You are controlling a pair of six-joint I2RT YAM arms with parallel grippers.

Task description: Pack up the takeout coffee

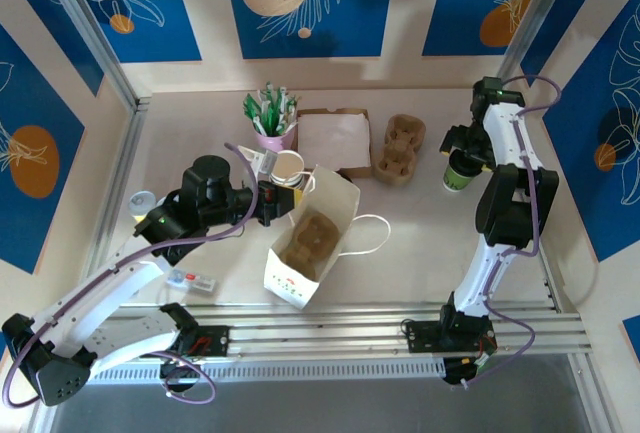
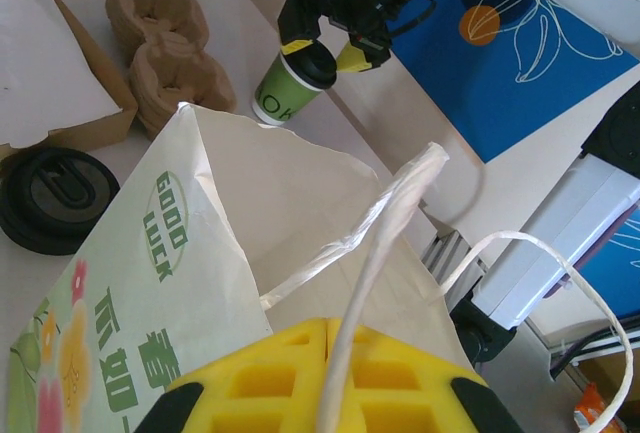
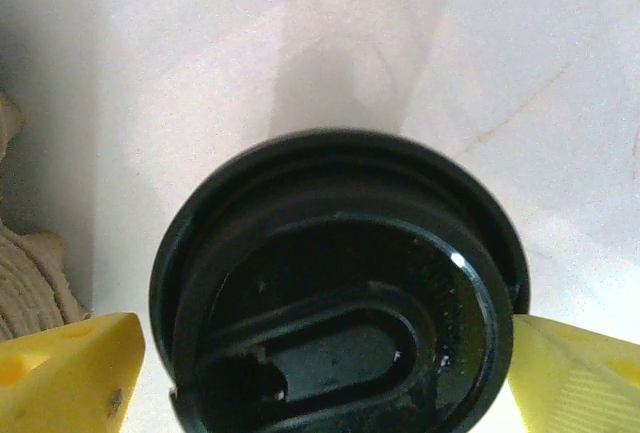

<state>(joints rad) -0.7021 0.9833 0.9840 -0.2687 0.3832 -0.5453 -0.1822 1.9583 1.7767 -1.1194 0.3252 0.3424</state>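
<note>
**Sam:** Where is the right arm?

**Mia:** It stands tall on the right side of the top view and bends over at the top. The right gripper [image 1: 461, 156] sits over the top of the coffee cup [image 1: 457, 177] and points down.

**Sam:** Is it holding the cup?

**Mia:** No. Its jaws are wide apart, with one yellow finger [image 3: 70, 368] on each side of the black lid [image 3: 340, 293]. The cup stands on the table [image 1: 420, 253], in the upper right of the top view.

**Sam:** And the left arm?

**Mia:** It reaches from the lower left corner to the middle. The left gripper [image 1: 278, 200] is closed tight on one handle of the paper bag [image 1: 292, 278]. In the left wrist view, the bag's white handle [image 2: 385, 243] runs in by the yellow pads [image 2: 290, 341].

**Sam:** Is the bag open?

**Mia:** Yes. Its mouth is wide open, and something brown [image 1: 312, 235] lies inside.

**Sam:** What is near the cup?

**Mia:** The brown cup trays [image 1: 398, 150] sit just to its left, not touching it. On its right the table runs bare to the wall [image 1: 610, 153].

**Sam:** Is there room between the cup and the bag?

**Mia:** Yes, the table is bare there. But a handle loop [image 1: 372, 236] sticks out above it beside the bag. Behind the bag are a stack of cups [image 1: 288, 168], a flat box [image 1: 333, 141] and a pink pot with green sticks [image 1: 270, 123].
</note>
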